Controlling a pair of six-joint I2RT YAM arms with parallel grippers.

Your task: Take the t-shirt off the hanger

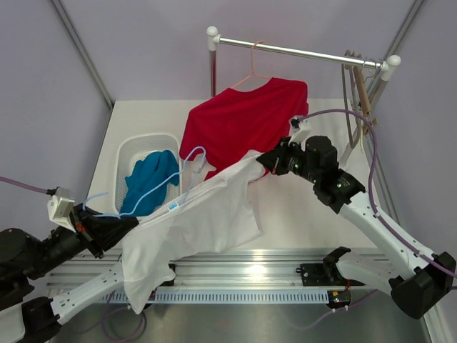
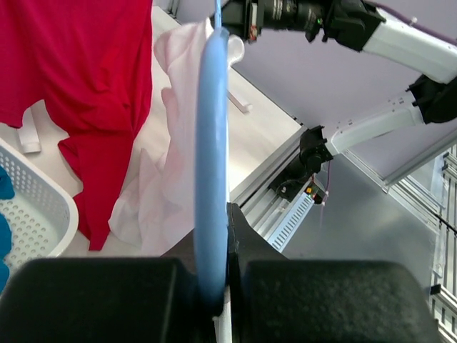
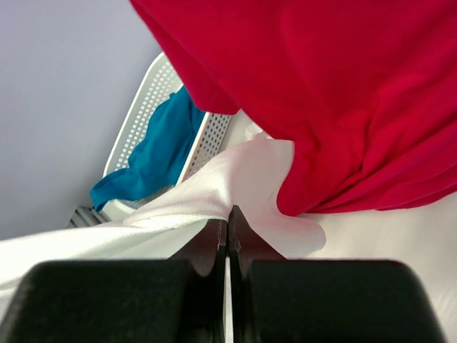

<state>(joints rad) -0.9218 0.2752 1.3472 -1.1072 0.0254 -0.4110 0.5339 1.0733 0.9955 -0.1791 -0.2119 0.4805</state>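
left fingers pinch hanger to anchor it | right fingers pinch white tee edge, stretched taut away so it can slide off | removal partway

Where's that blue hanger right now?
Top view, left of centre: the blue hanger is clamped in the left hand and reaches up over the white basket, alongside the white t-shirt.
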